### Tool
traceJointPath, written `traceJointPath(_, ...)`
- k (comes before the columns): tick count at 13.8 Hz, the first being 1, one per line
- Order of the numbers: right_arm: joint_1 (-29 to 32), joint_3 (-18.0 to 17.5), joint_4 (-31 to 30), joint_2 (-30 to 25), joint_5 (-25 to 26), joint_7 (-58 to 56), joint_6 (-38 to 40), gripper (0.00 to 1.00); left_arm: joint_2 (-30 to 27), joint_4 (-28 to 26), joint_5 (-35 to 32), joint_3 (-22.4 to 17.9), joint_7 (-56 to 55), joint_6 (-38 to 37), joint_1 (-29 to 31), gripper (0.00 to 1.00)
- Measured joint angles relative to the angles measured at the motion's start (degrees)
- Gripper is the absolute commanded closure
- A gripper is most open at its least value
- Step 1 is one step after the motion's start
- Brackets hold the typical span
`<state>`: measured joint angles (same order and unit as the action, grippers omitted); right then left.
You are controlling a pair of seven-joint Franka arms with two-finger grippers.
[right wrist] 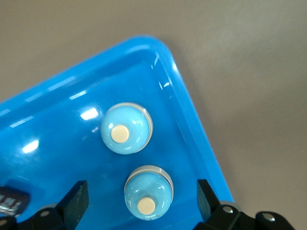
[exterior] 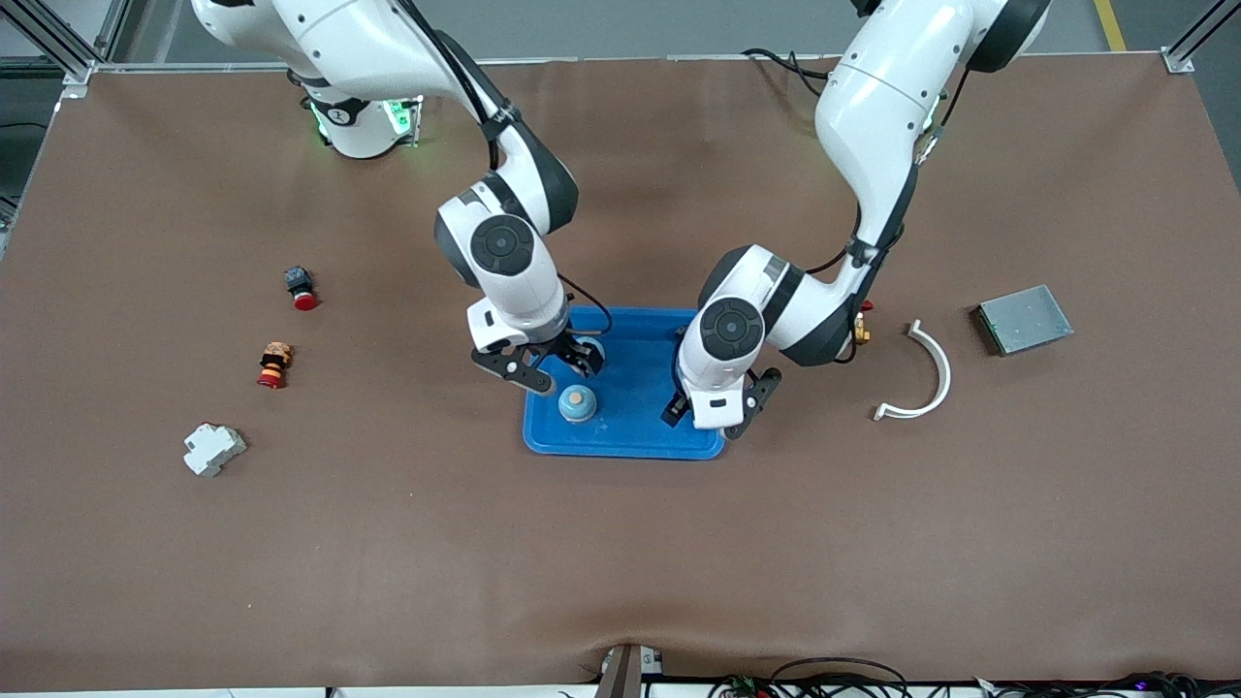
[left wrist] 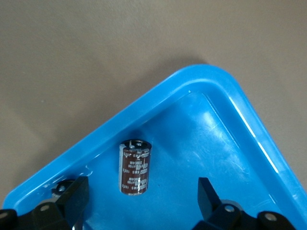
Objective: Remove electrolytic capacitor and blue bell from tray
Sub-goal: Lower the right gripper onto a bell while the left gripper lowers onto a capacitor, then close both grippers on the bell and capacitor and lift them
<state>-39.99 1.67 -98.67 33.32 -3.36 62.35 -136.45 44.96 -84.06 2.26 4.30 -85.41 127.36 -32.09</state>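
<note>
A blue tray [exterior: 630, 436] lies mid-table. A brown capacitor [left wrist: 135, 166] lies on its side in the tray near a corner; the left hand hides it in the front view. My left gripper [exterior: 715, 412] is open over that corner, and its fingers [left wrist: 76, 191] stand apart from the capacitor's end. Two light-blue bells stand in the tray. One bell [right wrist: 148, 192] sits between the open fingers of my right gripper [exterior: 557, 366], untouched. The other bell [right wrist: 126, 128] stands beside it, nearer to the front camera [exterior: 577, 403]. Both grippers hold nothing.
Toward the right arm's end lie a black-and-red button [exterior: 302, 288], an orange-and-red button [exterior: 273, 364] and a white breaker [exterior: 213, 449]. Toward the left arm's end lie a white curved piece [exterior: 921, 373] and a grey metal box [exterior: 1024, 319].
</note>
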Motion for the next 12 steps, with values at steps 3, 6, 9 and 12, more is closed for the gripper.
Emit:
traceJointPath(3,-1.24,0.08,0.09,2.20,0.11,0.44,-1.79,0.00,1.18,0.00,0.00,-0.01,0.00,1.06,-0.49,0.00)
traceJointPath(6,-1.82,0.21,0.18,2.89,0.78,0.44,-1.88,0.00,2.00,0.00,0.00,-0.22,0.02,2.10,-0.51,0.00)
traceJointPath(9,-1.99,0.22,0.18,3.15,1.50,0.49,-1.87,0.00,2.28,0.00,0.00,-0.42,0.07,2.22,-0.50,0.00)
traceJointPath(12,-2.05,0.22,0.18,3.81,4.44,2.65,-1.87,0.00,2.73,0.00,0.00,-0.43,0.08,2.65,-0.51,0.00)
